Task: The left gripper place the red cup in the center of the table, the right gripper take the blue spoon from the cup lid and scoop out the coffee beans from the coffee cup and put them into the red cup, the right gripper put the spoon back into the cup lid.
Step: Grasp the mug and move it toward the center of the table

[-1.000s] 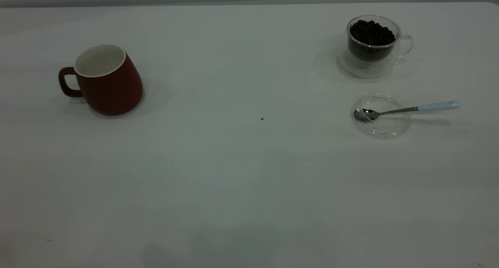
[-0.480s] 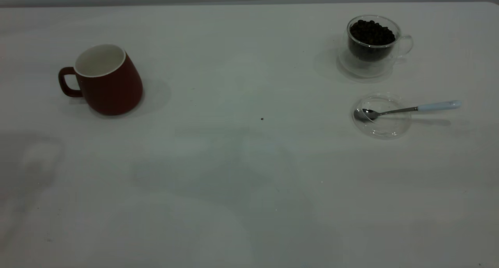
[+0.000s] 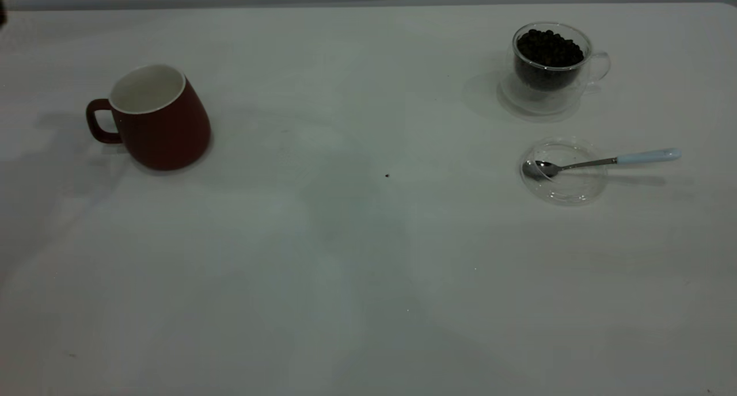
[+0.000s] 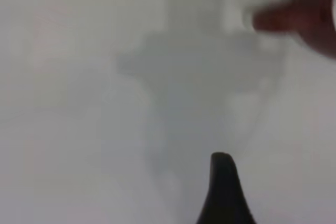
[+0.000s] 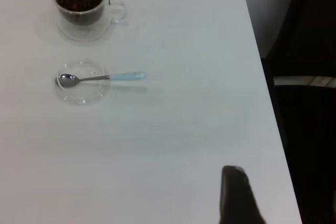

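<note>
The red cup (image 3: 158, 120) stands upright near the table's (image 3: 357, 281) left edge, toward the far side, its white interior empty and its loop handle turned toward that left edge. In the left wrist view the cup (image 4: 307, 22) appears only as a blurred red form, apart from the left gripper (image 4: 224, 192). One dark fingertip (image 4: 223, 174) of that gripper shows, above bare tabletop; its opening cannot be told.

The coffee cup (image 3: 550, 62), clear double-walled glass, stands near the far right corner, with its small handle pointing to the right edge. The coffee beans (image 3: 549, 46) fill it close to the rim.

The cup lid (image 3: 563, 172) lies flat on the table just nearer than the coffee cup, apart from it. The blue spoon (image 3: 601, 162) rests with its metal bowl inside the lid and its pale blue handle reaching over the lid's rim toward the right edge.

The right gripper (image 5: 239, 198) is off by the table's right edge, well apart from lid, spoon and coffee cup. Only one dark finger (image 5: 234, 182) is visible; whether it is wide or narrow cannot be told.

A tiny dark speck (image 3: 387, 175) lies near the table's centre.
</note>
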Robot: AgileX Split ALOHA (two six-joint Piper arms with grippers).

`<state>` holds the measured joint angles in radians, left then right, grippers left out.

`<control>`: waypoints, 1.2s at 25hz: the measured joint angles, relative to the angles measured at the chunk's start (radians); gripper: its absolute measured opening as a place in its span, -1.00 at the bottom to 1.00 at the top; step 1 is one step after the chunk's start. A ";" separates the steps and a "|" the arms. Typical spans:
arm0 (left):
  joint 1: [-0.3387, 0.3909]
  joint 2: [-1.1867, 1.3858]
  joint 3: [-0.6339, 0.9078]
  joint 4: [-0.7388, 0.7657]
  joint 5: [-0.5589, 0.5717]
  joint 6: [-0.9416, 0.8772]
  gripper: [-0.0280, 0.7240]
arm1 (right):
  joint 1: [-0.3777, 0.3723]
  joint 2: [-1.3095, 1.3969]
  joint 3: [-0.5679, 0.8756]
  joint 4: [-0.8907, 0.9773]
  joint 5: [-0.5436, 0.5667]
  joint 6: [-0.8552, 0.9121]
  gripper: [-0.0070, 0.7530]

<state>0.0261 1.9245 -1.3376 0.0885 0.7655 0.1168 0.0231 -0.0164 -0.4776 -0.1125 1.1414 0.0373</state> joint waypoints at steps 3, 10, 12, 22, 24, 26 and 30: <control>0.000 0.074 -0.043 0.003 -0.067 0.060 0.66 | 0.000 0.000 0.000 0.000 0.000 0.000 0.24; -0.011 0.175 -0.049 0.004 -0.099 0.439 0.66 | 0.000 0.000 0.000 0.000 0.000 0.000 0.24; -0.014 0.190 -0.049 0.004 -0.109 0.539 0.66 | 0.000 0.000 0.000 0.000 0.000 0.000 0.24; -0.016 0.209 -0.055 0.004 -0.175 0.822 0.66 | 0.000 0.000 0.000 0.000 0.000 0.000 0.24; -0.016 0.217 -0.056 0.004 -0.202 0.826 0.66 | 0.000 0.000 0.000 0.000 0.000 0.000 0.24; -0.016 0.234 -0.057 0.004 -0.214 0.826 0.66 | 0.000 0.000 0.000 0.000 0.000 0.000 0.24; -0.016 0.283 -0.057 0.003 -0.198 0.824 0.66 | 0.000 0.000 0.000 0.000 0.000 0.000 0.24</control>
<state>0.0104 2.2074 -1.3944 0.0919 0.5674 0.9406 0.0231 -0.0164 -0.4776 -0.1125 1.1414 0.0373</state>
